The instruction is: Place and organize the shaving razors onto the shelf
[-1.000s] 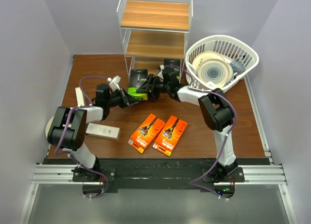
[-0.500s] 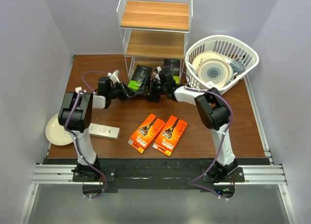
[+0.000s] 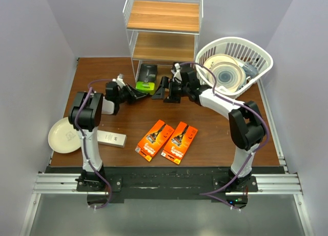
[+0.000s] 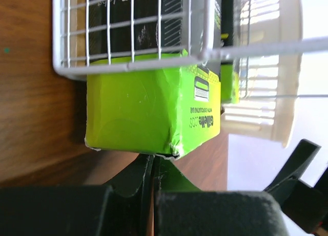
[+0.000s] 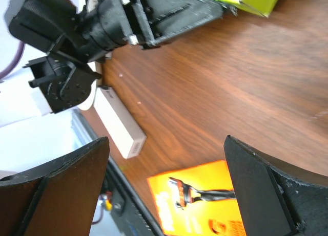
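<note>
The shelf (image 3: 163, 21) stands at the table's far edge. The left arm (image 3: 84, 118) folds at the elbow and reaches right, low over the table. The left gripper (image 4: 154, 163) is pinched shut on nothing, its tips right against the lime-green end of a black razor box (image 3: 147, 76) lying in the bottom tier. The right arm (image 3: 225, 105) stretches leftward, and the right gripper (image 5: 165, 140) is spread wide and empty beside the shelf. Two orange cards (image 3: 155, 138) and a white box (image 3: 110, 138) lie nearer the bases.

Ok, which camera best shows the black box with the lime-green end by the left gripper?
Left wrist view: the box fills the frame, its green end and barcode clear, its black part behind the shelf wire. The top view shows it small, at the bottom tier; the right wrist view catches only a green corner.
</note>
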